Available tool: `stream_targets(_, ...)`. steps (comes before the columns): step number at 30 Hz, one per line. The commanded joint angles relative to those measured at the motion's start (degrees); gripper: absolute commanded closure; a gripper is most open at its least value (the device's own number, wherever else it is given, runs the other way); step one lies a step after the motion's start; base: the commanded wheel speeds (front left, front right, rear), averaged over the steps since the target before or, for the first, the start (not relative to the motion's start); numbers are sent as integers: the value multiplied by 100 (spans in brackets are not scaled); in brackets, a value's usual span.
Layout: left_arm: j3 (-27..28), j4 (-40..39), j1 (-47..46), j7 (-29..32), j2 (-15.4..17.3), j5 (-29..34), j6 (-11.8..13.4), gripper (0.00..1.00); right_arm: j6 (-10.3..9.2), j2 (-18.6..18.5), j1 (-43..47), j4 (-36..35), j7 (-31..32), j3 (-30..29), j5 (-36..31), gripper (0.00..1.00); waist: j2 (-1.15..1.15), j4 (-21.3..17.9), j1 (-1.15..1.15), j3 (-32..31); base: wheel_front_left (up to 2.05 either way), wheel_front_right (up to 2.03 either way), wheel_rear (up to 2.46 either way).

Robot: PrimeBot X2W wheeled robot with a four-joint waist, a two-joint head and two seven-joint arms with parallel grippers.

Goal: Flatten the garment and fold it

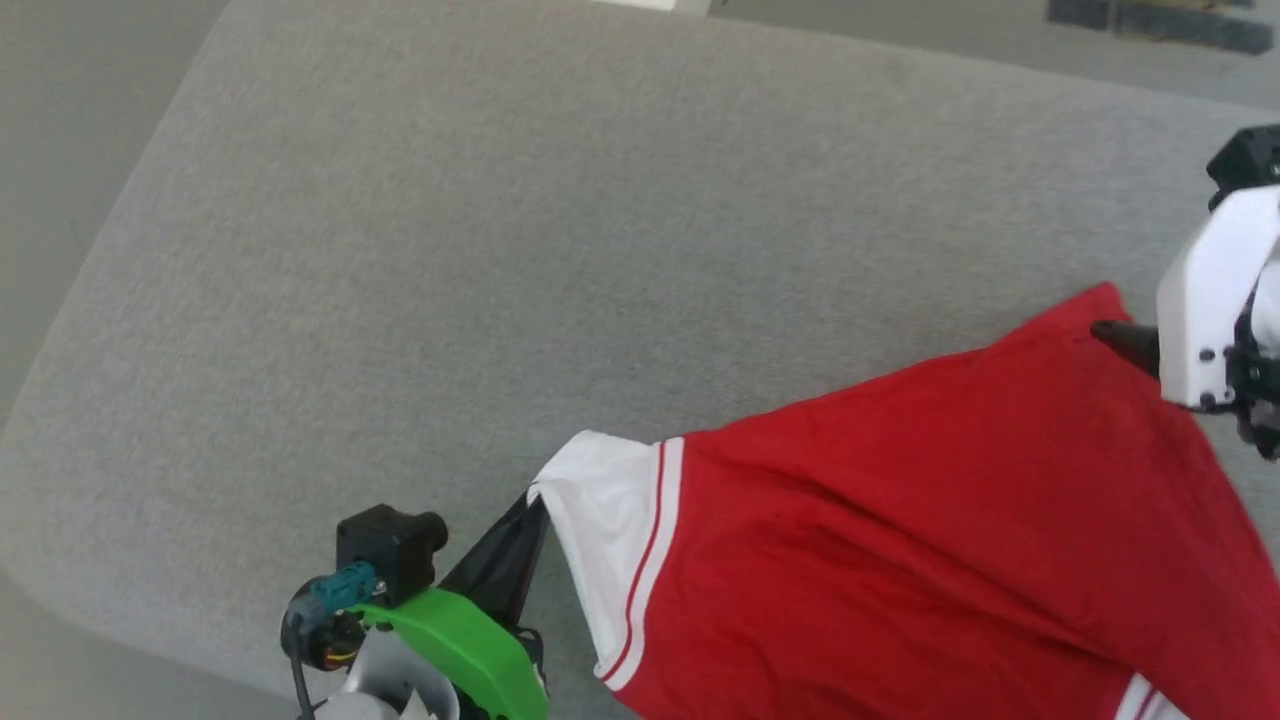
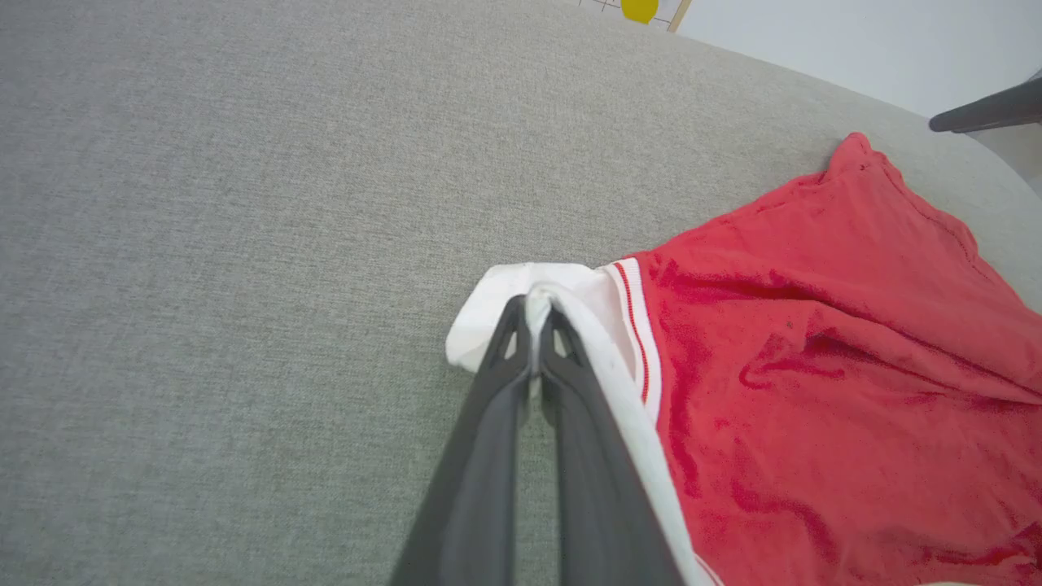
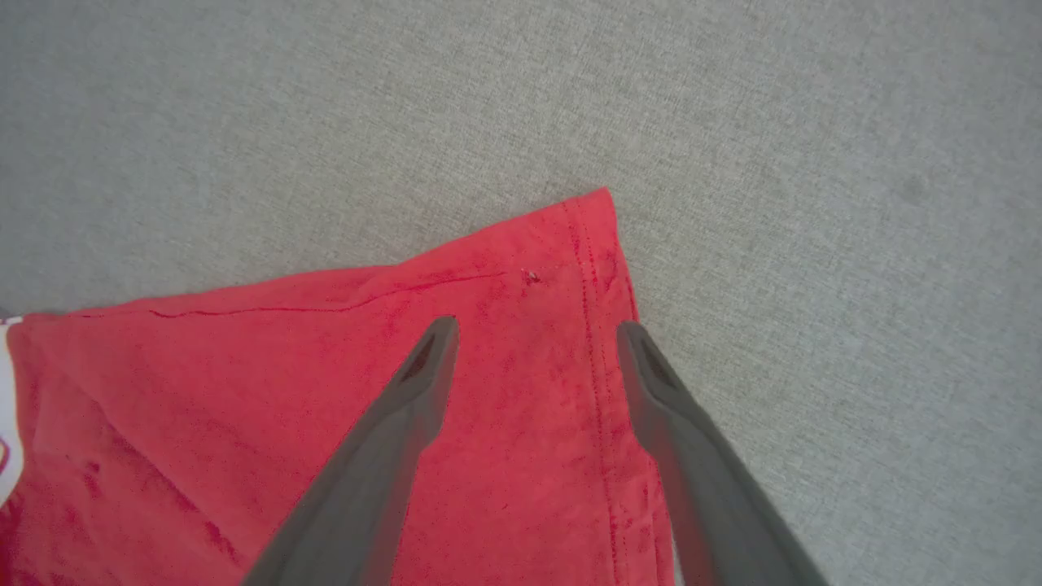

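Observation:
The red garment [image 1: 930,540] lies spread over the lower right of the grey surface, plain side up, no lettering visible. Its white sleeve [image 1: 610,520] with red stripe trim points left. My left gripper [image 2: 533,313] is shut on the edge of that white sleeve [image 2: 496,297], seen at the lower left of the head view as the left gripper [image 1: 530,515]. My right gripper [image 3: 537,330] is open, hovering over the red hem corner [image 3: 586,244], its fingers apart with cloth beneath them. In the head view the right gripper's dark fingertip [image 1: 1120,340] sits by the far corner.
The grey fabric surface [image 1: 500,250] stretches wide to the left and back of the garment. Its rounded edge runs along the left and front-left, with floor [image 1: 60,150] beyond. A dark object [image 1: 1160,25] lies past the far right edge.

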Motion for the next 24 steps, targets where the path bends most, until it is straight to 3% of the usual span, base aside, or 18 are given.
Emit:
stream_targets(1, -24, -4, -113, -32, -62, 45, -43, 100, -8, -21, -169, 186, -62, 20, -104, 0, 0, 340, 0, 342, 0, 0, 0)
stream_targets(8, -109, 76, -242, -67, -224, 64, -108, 100, -8, -251, -368, 1050, -114, 256, -472, 0, 0, 612, 0, 563, 0, 0, 0)
stream_targets(16, -106, 165, -267, -108, -259, 35, -124, 100, -8, -387, -5, 1425, 29, 551, -465, 0, 0, 692, 0, 630, 0, 0, 0)
stream_targets(17, -105, 171, -273, -110, -261, 33, -126, 100, -8, -400, 31, 1438, 39, 580, -462, 25, 0, 691, 0, 634, 0, 0, 0)
stream_targets(18, -103, 178, -280, -113, -262, 29, -129, 100, -8, -414, 65, 1441, 28, 612, -457, 77, 0, 687, 0, 640, 0, 0, 0)
stream_targets(19, -101, 183, -285, -115, -262, 27, -131, 100, -8, -423, 83, 1444, 10, 632, -449, 100, 0, 682, 0, 644, 0, 0, 0)
stream_targets(24, -84, 238, -297, -123, -237, 21, -126, 100, -8, -406, 18, 1426, -283, 681, -333, 100, 0, 601, 0, 571, 0, 0, 0)
